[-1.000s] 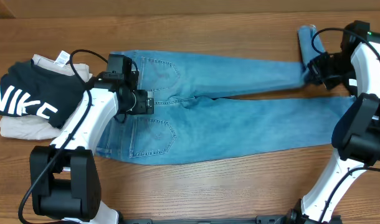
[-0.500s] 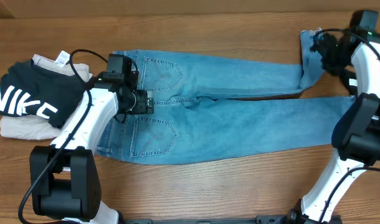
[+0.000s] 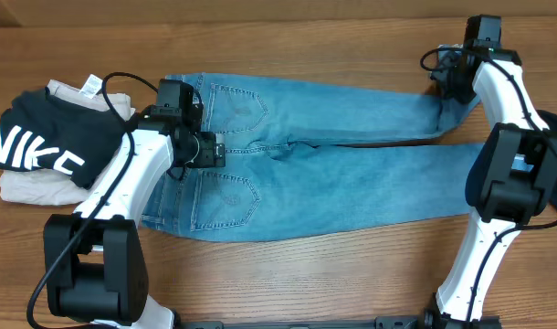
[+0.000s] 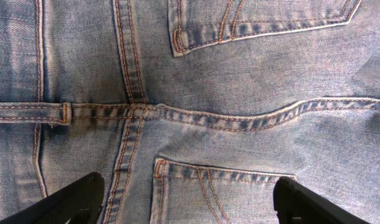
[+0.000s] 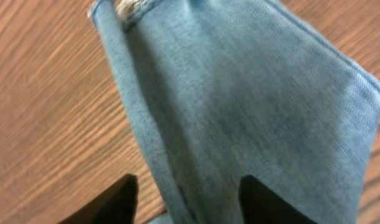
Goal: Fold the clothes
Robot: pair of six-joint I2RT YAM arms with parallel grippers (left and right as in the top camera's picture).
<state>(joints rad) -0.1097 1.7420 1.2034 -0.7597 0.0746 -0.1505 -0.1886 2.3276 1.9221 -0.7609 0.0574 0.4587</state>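
Light-blue jeans point(image 3: 333, 183) lie flat across the table, waist at the left and legs running right. My left gripper point(image 3: 204, 148) is open over the seat. In the left wrist view its fingers point(image 4: 190, 205) spread wide above the back pockets and centre seam point(image 4: 227, 74). My right gripper point(image 3: 446, 80) is at the end of the far leg and closing on it. In the right wrist view the denim point(image 5: 252, 93) runs between the fingers point(image 5: 190, 202), and the frayed hem shows at the top over bare wood.
A black NIKE-lettered top point(image 3: 36, 146) lies on a folded beige garment point(image 3: 27, 187) at the left edge, beside the waistband. The wooden table point(image 3: 352, 274) shows in front of the jeans. The right arm's base stands at the front right.
My right gripper has moved toward the back of the table, carrying the end of the far leg with it. The left arm and the rest of the jeans have not moved.
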